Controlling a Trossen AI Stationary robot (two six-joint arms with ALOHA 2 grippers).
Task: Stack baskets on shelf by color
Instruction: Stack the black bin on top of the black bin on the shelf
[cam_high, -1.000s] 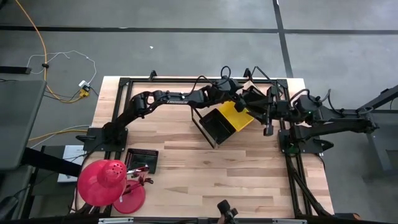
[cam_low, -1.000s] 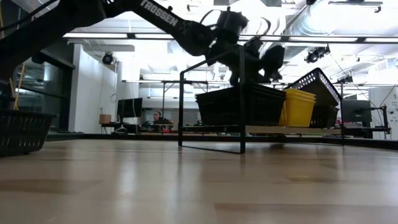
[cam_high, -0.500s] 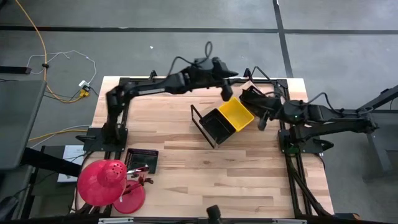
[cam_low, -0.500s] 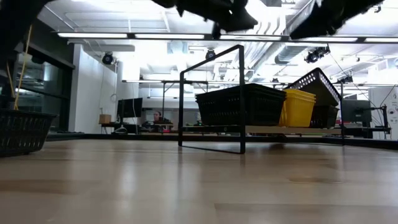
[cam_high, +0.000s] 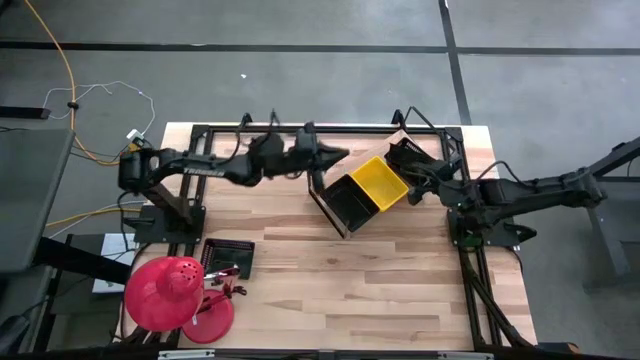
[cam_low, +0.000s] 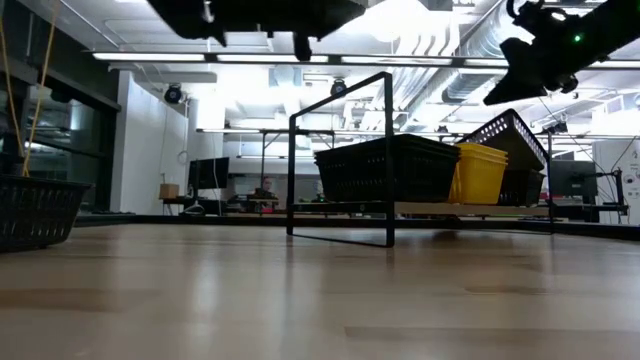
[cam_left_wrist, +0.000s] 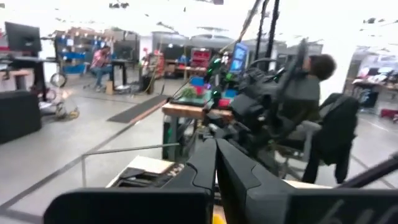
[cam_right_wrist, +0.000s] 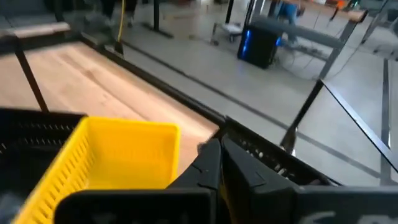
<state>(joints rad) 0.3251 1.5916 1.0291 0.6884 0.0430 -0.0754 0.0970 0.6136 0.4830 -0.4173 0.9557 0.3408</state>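
Where wooden table (cam_high: 330, 290) ends | grey floor (cam_high: 300, 70) | bright ceiling lights (cam_low: 420, 20)

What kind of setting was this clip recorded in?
Most likely an open-plan robotics lab or workshop: exposed ceiling ducts and strip lights overhead, workbenches with monitors in the room behind, a seated person at a desk, and a cabled wooden robot table.
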